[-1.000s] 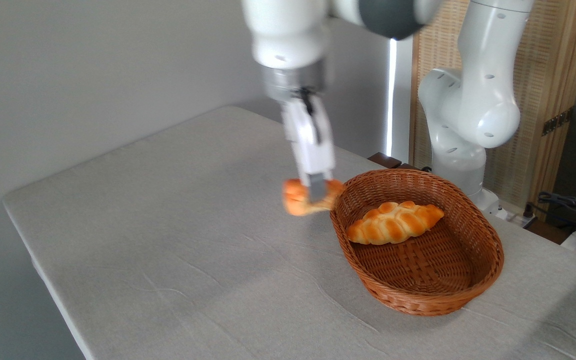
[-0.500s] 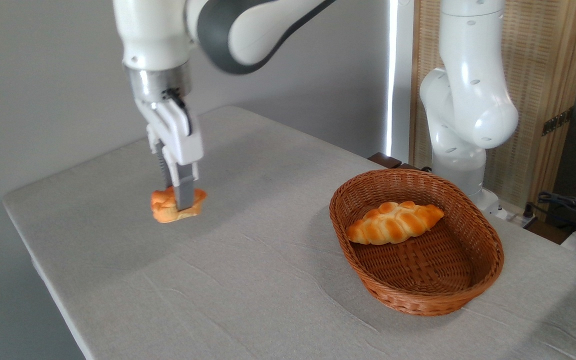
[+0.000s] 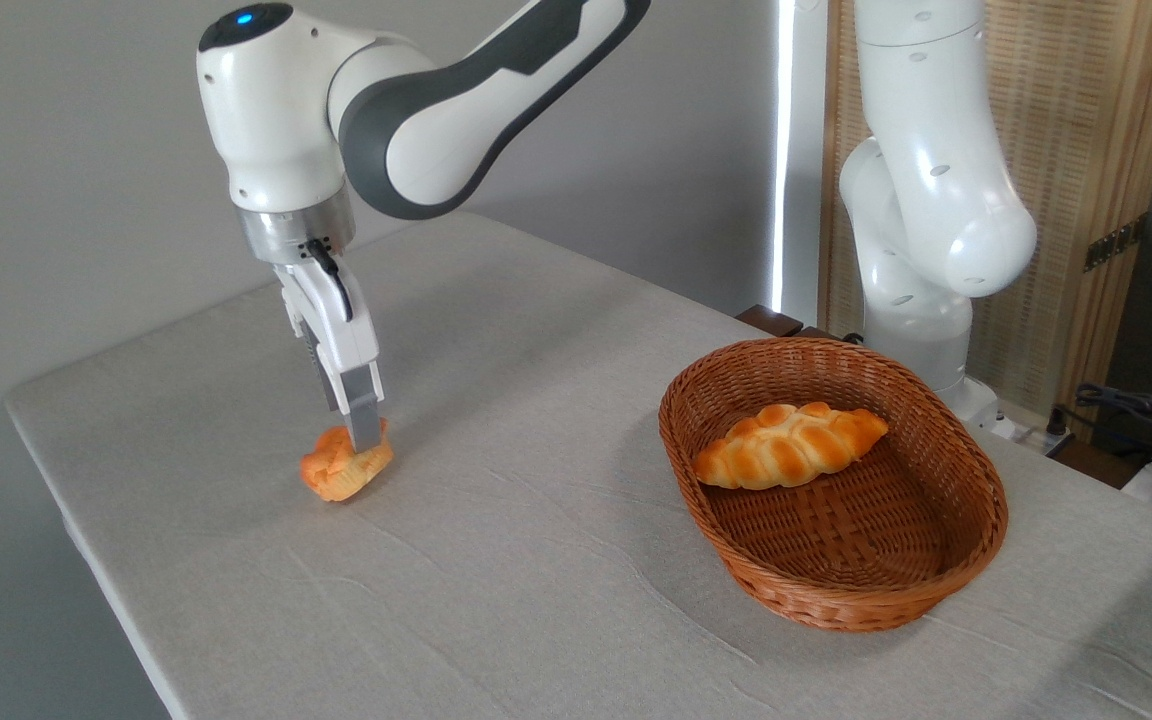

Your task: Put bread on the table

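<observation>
A: Bread [image 3: 346, 470] is the thing to place, but let us begin with the big things. Where does everything stand?

B: The table [image 3: 536, 600] with its grey cloth carries all. The wicker basket [image 3: 976, 500] sits toward the right edge, and a braided loaf [image 3: 791, 445] lies inside it. The arm reaches over to the left side.

A: And the gripper [image 3: 361, 440]?

B: It points down, a little tilted, and its fingers are opening to release the bread. One finger hides part of the bun.

A: So where is the bread exactly?

B: Directly under the fingertips, near the left edge of the table and well apart from the basket. It looks tilted, and its lower side seems to touch the cloth, or nearly; I cannot tell for sure.

A: What does the next move depend on?

B: In my judgement, only on this vertical relation. The bun is almost down, so the fingers must keep spreading and then rise straight.

A: Any label or writing?

B: None that I can read.
</observation>
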Controlling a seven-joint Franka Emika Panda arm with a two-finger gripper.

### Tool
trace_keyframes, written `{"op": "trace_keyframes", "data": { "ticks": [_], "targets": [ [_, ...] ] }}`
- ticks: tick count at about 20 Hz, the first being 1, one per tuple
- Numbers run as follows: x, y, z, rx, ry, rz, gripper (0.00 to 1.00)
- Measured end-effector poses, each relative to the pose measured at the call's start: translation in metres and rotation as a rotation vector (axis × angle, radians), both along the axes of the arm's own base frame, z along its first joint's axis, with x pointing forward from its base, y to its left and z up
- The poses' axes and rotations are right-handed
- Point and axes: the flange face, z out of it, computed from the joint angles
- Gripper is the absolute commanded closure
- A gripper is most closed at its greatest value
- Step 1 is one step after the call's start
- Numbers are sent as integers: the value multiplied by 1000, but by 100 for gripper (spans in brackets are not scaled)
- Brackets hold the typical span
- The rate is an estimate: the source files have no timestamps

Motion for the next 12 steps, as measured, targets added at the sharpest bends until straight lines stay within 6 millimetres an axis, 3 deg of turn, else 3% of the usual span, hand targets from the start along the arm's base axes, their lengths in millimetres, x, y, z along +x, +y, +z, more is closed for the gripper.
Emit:
{"op": "trace_keyframes", "data": {
  "ticks": [3, 6, 9, 12],
  "targets": [
    [0, -6, -10, 5, 12, -9, 0],
    [3, -2, -3, -2, -6, -1, 0],
    [8, 10, 26, -21, -53, 21, 0],
    [8, 45, 69, -44, -107, 72, 0]
  ]
}}
